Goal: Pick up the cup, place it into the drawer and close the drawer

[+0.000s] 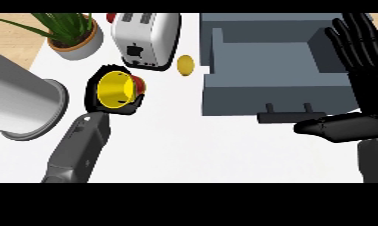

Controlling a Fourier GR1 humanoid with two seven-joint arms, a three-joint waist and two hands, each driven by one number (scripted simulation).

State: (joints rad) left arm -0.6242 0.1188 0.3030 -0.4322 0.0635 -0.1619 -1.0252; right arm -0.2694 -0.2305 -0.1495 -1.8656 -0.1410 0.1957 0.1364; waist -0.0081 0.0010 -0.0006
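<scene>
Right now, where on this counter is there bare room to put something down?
The white counter is bare in front, between the left hand holding the yellow cup and the open drawer. The back left is crowded: plant, toaster, grey cylinder.

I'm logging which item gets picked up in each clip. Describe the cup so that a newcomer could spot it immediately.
Start at the silver toaster near the counter's back edge, then look just in front of it, toward its left. The cup stands upright there, its mouth facing up, with the left robot hand curled round it. Nothing else nearby has its bright yellow inside and outside.
</scene>
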